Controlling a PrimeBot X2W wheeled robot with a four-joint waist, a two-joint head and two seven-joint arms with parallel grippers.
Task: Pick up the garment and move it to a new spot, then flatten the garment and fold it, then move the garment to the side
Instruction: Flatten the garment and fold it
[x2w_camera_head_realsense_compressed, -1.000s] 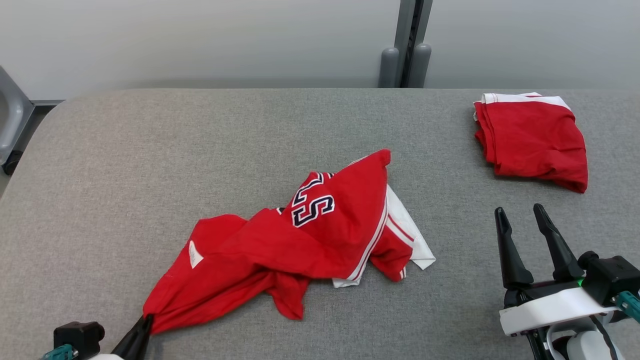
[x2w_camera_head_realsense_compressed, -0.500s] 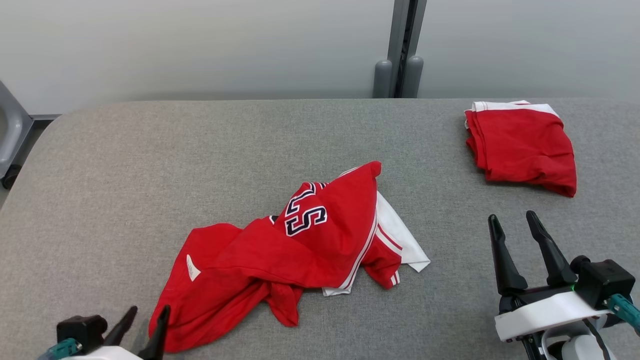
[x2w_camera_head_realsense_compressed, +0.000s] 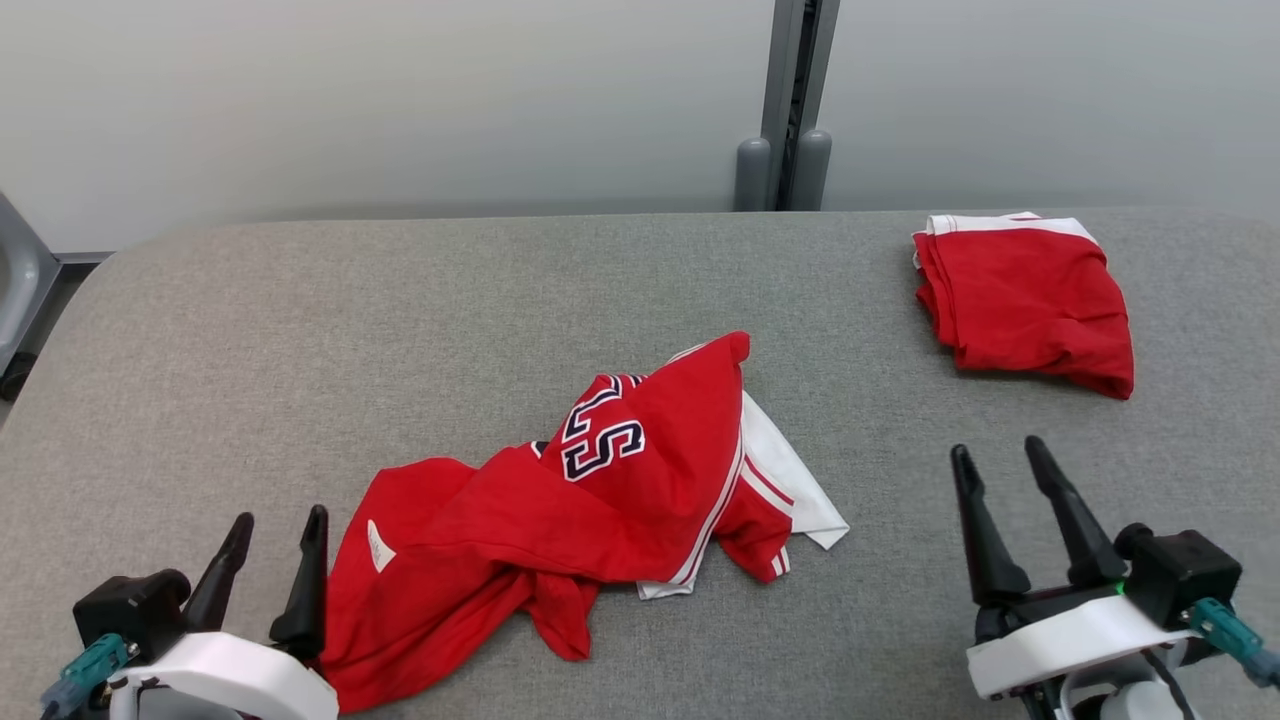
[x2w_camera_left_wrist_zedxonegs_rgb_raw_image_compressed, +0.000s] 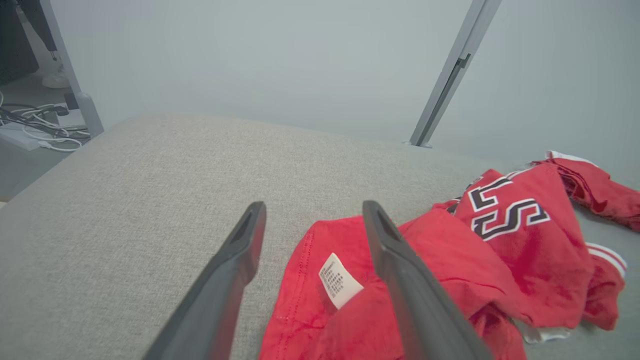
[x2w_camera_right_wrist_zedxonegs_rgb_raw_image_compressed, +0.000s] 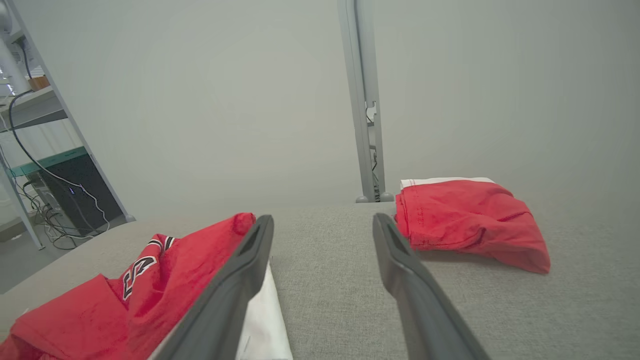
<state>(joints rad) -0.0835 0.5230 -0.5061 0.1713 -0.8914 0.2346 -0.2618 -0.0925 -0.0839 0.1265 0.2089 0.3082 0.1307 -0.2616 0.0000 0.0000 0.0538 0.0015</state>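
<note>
- Left gripper (x2w_camera_head_realsense_compressed: 280, 515): jaws wide apart, nothing between them; one finger stands just beside the near hem of the crumpled red shirt (x2w_camera_head_realsense_compressed: 600, 500).
- Right gripper (x2w_camera_head_realsense_compressed: 997, 446): jaws wide apart, empty, well apart from the shirt.
- Shirt lies bunched mid-table (x2w_camera_head_realsense_compressed: 400, 320), lettering up, white panel poking out on its right.
- Left wrist view adds a white care label (x2w_camera_left_wrist_zedxonegs_rgb_raw_image_compressed: 339, 280) at the hem.
- Head view places a folded red garment (x2w_camera_head_realsense_compressed: 1025, 300) at far right.
- Right wrist view takes in a shelf (x2w_camera_right_wrist_zedxonegs_rgb_raw_image_compressed: 30, 105) with cables beyond the table.

Left hand (x2w_camera_head_realsense_compressed: 280, 516) and right hand (x2w_camera_head_realsense_compressed: 997, 447) point forward, fingers spread.
</note>
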